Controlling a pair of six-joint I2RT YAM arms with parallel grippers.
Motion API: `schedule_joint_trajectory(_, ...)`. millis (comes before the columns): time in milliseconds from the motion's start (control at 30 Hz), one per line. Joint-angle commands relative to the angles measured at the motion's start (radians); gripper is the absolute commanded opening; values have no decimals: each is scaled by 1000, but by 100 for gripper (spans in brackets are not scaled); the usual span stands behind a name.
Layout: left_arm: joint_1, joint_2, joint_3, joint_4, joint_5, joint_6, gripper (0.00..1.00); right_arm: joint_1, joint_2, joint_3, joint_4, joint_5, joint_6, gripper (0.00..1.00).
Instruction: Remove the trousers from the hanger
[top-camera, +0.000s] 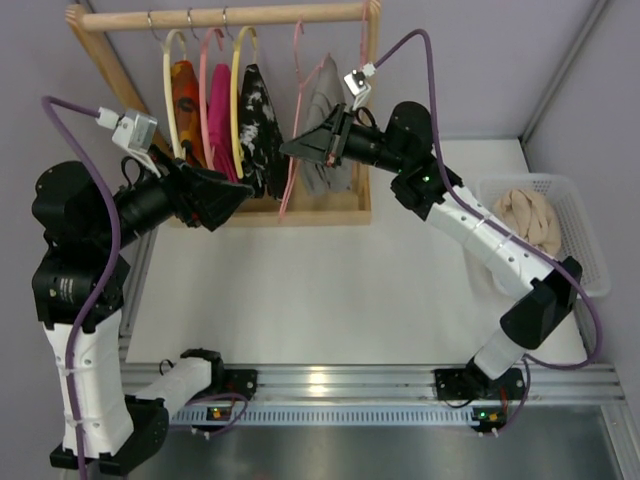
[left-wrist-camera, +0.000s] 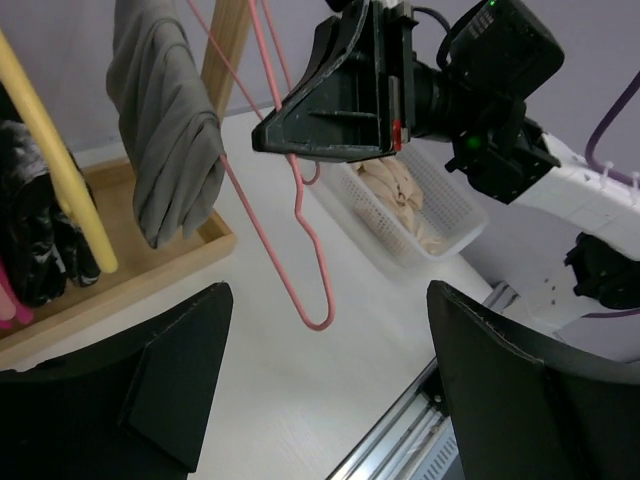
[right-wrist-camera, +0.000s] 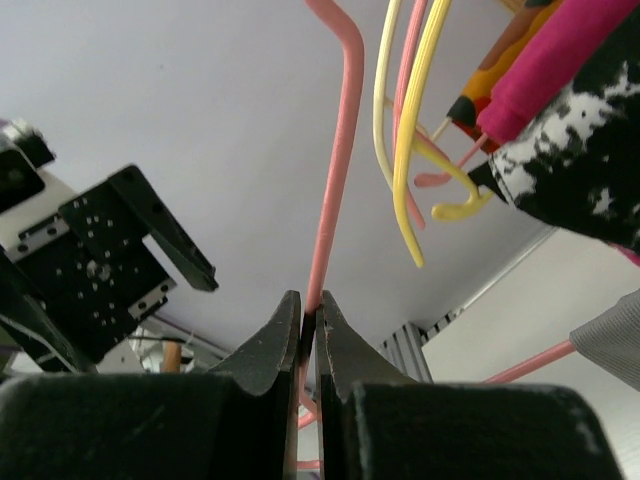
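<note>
The grey trousers (top-camera: 325, 125) hang bunched over one side of the thin pink hanger (top-camera: 291, 160), whose hook is on the wooden rod. My right gripper (top-camera: 292, 148) is shut on the hanger's wire, seen pinched between the jaws in the right wrist view (right-wrist-camera: 312, 310). In the left wrist view the trousers (left-wrist-camera: 165, 130) hang left of the hanger (left-wrist-camera: 305, 235), whose lower corner hangs free. My left gripper (top-camera: 238, 197) is open and empty, left of and below the hanger; its fingers (left-wrist-camera: 180, 370) frame bare table. A grey trouser edge (right-wrist-camera: 612, 340) shows at the right.
The wooden rack (top-camera: 230, 15) holds a black-and-white garment (top-camera: 255, 125), a magenta one (top-camera: 220, 110) and an orange one (top-camera: 185, 95) on yellow and pink looped hangers. A wooden base tray (top-camera: 320, 212) lies below. A white basket (top-camera: 590, 250) with beige cloth (top-camera: 530, 218) stands right.
</note>
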Motion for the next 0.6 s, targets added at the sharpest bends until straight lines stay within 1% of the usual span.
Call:
schedule_joint_trajectory(0,4,39,-23,118,98,-119,84,12,-119,-24,174,-84,-104,0)
schedule_joint_trajectory(33,4,37,-40,146,117,-145,84,18,-131,-39,170,-91,-110,0)
schedule_joint_trajectory(67,4,32,-64,213,132,-172,84,22,-144,-69,167,-92,-115,0)
schedule_joint_trajectory(100,4,23,-119,265,164,-241,83,23,-167,-83,166,-92,-125,0)
schedule_joint_trajectory(133,4,19,-158,313,175,-277,83,29,-177,-108,166,-91,-130,0)
schedule_joint_trajectory(167,4,13,-193,429,183,-313,82,31,-196,-120,167,-88,-135,0)
schedule_joint_trajectory(200,4,-6,-271,492,198,-391,82,35,-204,-129,169,-86,-136,0)
schedule_joint_trajectory(267,2,-21,-336,616,198,-465,81,49,-225,-155,177,-86,-147,0)
schedule_joint_trajectory(300,-1,-26,-366,706,192,-520,80,54,-231,-163,177,-86,-153,0)
schedule_joint_trajectory(333,-5,-29,-400,747,181,-539,79,63,-237,-177,177,-88,-158,0)
schedule_joint_trajectory(400,-19,-20,-411,784,171,-552,78,75,-253,-191,172,-91,-175,0)
schedule_joint_trajectory(567,-76,-1,-425,810,134,-555,73,121,-265,-218,157,-97,-208,0)
